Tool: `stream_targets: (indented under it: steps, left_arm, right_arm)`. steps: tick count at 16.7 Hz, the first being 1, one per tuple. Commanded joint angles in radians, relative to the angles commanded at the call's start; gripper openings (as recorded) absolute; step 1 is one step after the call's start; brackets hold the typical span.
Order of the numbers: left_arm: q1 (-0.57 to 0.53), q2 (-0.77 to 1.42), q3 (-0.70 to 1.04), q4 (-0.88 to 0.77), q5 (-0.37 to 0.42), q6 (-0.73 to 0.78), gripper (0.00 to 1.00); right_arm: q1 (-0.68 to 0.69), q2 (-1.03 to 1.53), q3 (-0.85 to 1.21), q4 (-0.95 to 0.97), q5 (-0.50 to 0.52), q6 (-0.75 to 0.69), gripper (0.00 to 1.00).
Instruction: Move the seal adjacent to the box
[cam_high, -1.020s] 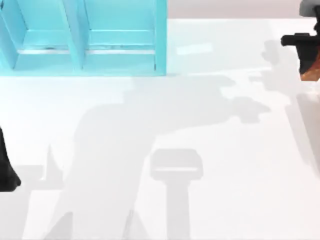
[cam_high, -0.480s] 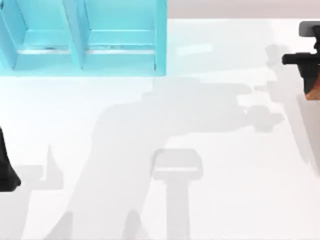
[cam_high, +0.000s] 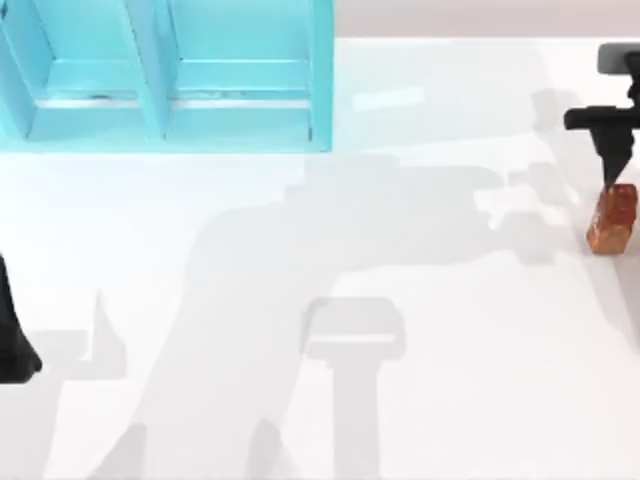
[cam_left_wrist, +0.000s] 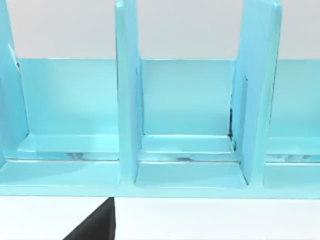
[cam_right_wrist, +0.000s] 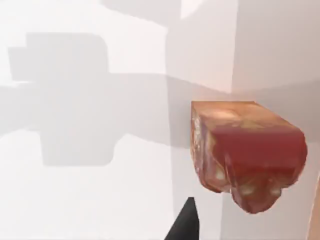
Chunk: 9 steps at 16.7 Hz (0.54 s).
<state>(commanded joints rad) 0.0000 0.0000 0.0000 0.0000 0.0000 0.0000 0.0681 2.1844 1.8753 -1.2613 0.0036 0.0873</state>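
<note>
The seal (cam_high: 612, 218) is a small mottled orange-brown block lying on the white table at the far right edge, far from the box. In the right wrist view the seal (cam_right_wrist: 247, 152) rests free on the table, with one dark fingertip (cam_right_wrist: 185, 224) beside it. My right gripper (cam_high: 611, 165) hangs just above the seal, open, pointing down at its top. The box (cam_high: 170, 80) is a light blue unit with upright dividers at the back left. The left wrist view looks straight into the compartments of the box (cam_left_wrist: 190, 175).
My left gripper (cam_high: 12, 345) is parked at the table's left edge. Broad grey arm shadows (cam_high: 330, 260) lie across the middle of the white table. The table's back edge runs behind the box.
The seal, which hung under the right gripper at the right edge, has come down and now lies on the table below it. The right gripper moved slightly nearer, then held still.
</note>
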Motion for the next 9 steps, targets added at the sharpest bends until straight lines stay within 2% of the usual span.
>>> stream_targets:
  steps: [3, 9]
  left_arm:
    - [0.0, 0.0, 0.0, 0.0, 0.0, 0.0, 1.0]
    - [0.0, 0.0, 0.0, 0.0, 0.0, 0.0, 1.0]
  right_arm:
    - [0.0, 0.0, 0.0, 0.0, 0.0, 0.0, 0.98]
    - [0.0, 0.0, 0.0, 0.0, 0.0, 0.0, 1.0]
